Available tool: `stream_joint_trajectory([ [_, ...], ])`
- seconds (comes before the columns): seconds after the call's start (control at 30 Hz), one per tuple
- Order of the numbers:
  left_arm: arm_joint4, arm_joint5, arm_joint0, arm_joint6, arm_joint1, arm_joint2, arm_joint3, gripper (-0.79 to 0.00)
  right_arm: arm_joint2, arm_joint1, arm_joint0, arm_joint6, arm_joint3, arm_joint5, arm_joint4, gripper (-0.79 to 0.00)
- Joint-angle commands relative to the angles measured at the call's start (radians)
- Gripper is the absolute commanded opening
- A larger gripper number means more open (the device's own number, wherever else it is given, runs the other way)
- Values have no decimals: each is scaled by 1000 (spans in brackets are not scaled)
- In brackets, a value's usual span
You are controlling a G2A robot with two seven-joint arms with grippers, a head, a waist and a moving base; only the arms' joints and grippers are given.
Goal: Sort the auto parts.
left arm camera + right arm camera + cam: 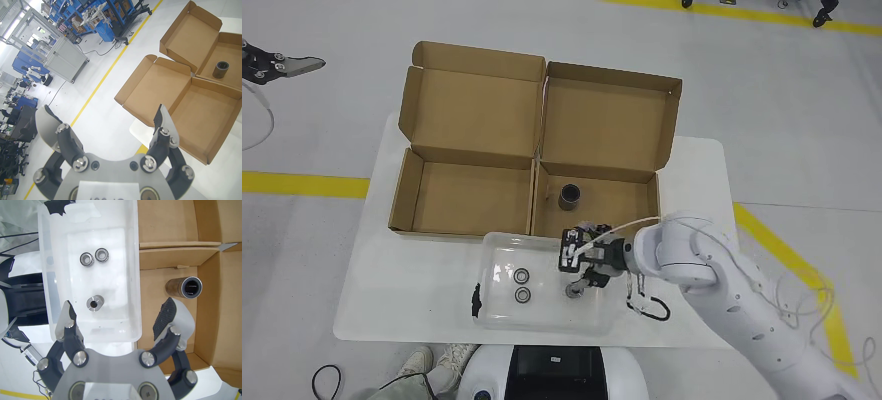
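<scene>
A clear plastic bin at the table's front holds two ring bearings side by side and a short metal bushing standing apart from them. A dark cylindrical sleeve lies in the right cardboard box; it also shows in the left wrist view. My right gripper hangs open over the bin's edge nearest that box, above the bushing, with nothing between its fingers. My left gripper is open and empty, off the table's far left over the floor.
The left cardboard box is empty, with its lid flap folded back. Both boxes sit side by side at the back of the white table. A black cable loop hangs from my right arm's wrist, beside the bin. A yellow floor line runs left of the table.
</scene>
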State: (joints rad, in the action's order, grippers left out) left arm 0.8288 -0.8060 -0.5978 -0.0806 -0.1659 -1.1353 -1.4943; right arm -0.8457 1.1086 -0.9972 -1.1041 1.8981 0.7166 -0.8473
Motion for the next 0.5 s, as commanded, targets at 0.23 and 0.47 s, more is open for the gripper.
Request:
stream_joint_trajectory([
  [0.23,0,0,0,0,0,0,0,0,86,-64,4,-1,112,-2,5,-31],
  [0.47,0,0,0,0,0,0,0,0,147,-113,51,-13,103,-13,73,-172],
])
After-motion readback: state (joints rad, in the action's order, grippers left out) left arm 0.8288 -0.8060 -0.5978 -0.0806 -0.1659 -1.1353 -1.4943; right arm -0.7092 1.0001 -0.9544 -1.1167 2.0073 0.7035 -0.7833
